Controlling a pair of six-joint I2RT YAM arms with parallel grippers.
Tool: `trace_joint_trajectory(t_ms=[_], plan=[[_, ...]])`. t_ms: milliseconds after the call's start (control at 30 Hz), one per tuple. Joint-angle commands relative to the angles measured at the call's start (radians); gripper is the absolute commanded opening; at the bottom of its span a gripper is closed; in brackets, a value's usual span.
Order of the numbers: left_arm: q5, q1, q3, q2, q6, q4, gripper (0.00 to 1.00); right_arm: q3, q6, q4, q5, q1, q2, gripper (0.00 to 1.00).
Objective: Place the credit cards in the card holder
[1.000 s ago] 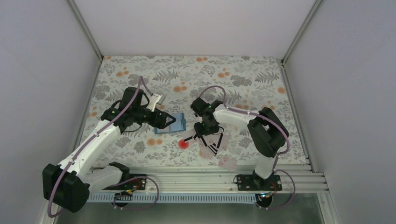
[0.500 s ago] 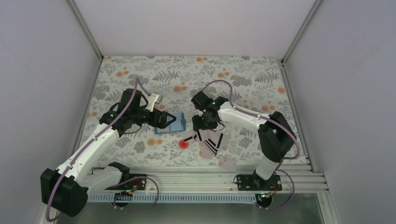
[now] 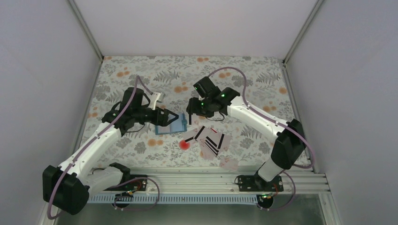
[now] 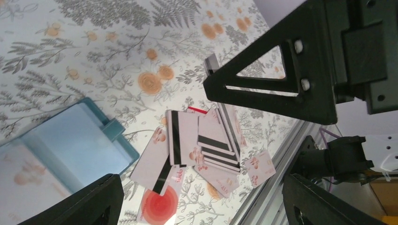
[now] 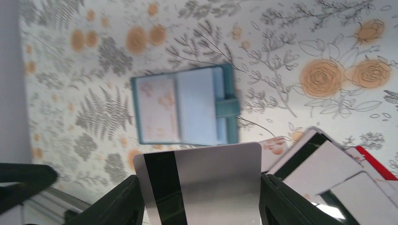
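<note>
We are seeing the credit cards (image 3: 212, 140) lying fanned and overlapping on the floral cloth (image 3: 244, 75), just right of the card holder (image 5: 183, 110). They are thin, glossy rectangles with rounded corners, pale with black stripes. Only an edge of a red card (image 5: 373, 161) is showing, so we are not able to count them. The right gripper (image 5: 201, 206) is clamping a striped card (image 5: 202, 173), whose lower edge is cut off. The holder, blue and book-like, is lying open and flat, its slots hard to make out. The left gripper (image 3: 172, 120) is hovering with its fingers wide apart, hiding the holder's left end from above. A round red spot (image 3: 184, 145) is sitting beside the fan.
</note>
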Motion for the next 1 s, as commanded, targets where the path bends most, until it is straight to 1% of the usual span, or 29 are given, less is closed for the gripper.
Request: trace_joint_trajectory(t_ms=[0,200,367,700,767,900,967], plan=[[0.046,-0.019,0.042,-0.004,-0.036,0.069,0.85,0.064,0.122,0.028,-0.013,0.000,-0.033,0.53],[0.028,-0.049,0.072,0.027,-0.073,0.105,0.78,0.112,0.173,0.038,-0.012,0.008,-0.033,0.52],[0.011,-0.062,0.095,0.070,-0.124,0.149,0.64,0.144,0.191,0.040,-0.009,0.015,-0.028,0.51],[-0.002,-0.078,0.164,0.164,-0.144,0.158,0.41,0.169,0.187,0.050,-0.015,0.018,-0.018,0.51],[-0.006,-0.082,0.171,0.174,-0.143,0.159,0.39,0.169,0.184,0.050,-0.014,0.018,-0.020,0.51],[-0.007,-0.085,0.180,0.188,-0.146,0.159,0.30,0.169,0.181,0.053,-0.013,0.018,-0.021,0.51],[-0.007,-0.090,0.181,0.193,-0.149,0.162,0.27,0.170,0.180,0.053,-0.015,0.018,-0.022,0.51]])
